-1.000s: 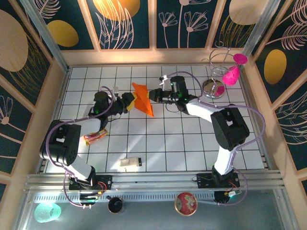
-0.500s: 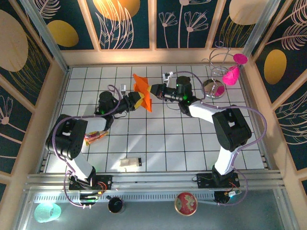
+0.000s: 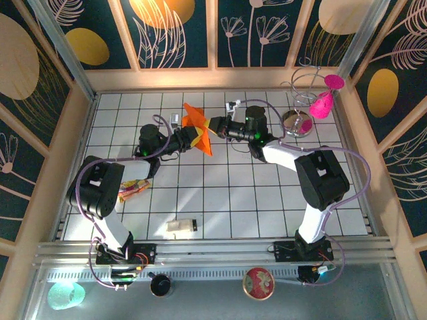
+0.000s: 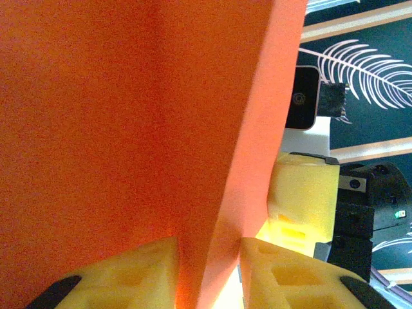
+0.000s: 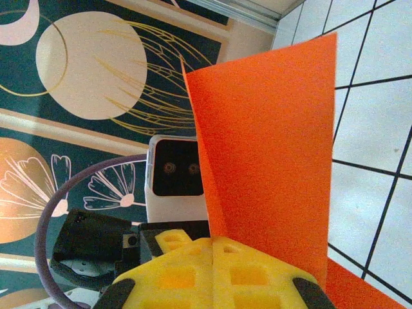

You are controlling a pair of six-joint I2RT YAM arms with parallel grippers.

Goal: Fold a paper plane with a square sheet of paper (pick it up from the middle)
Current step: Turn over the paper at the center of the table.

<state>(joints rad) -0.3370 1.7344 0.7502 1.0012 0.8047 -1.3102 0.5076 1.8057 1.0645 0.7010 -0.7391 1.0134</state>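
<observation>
The thin folded sheet of paper [image 3: 197,125] is plain bright orange, without any marking. The table's tiled top [image 3: 233,193] is white with a dark grid. The far wall panels [image 3: 177,47] are dark teal, patterned with gold discs and pale line-drawn leaves and flowers.

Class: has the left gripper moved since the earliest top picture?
Yes: the left gripper has shifted rightward, away from the crinkled wrapper.

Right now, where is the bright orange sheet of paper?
In the top view, the bright orange sheet of paper is held up at far centre, pinched by the right end effector, with the left end effector straddling it from the left.
</observation>
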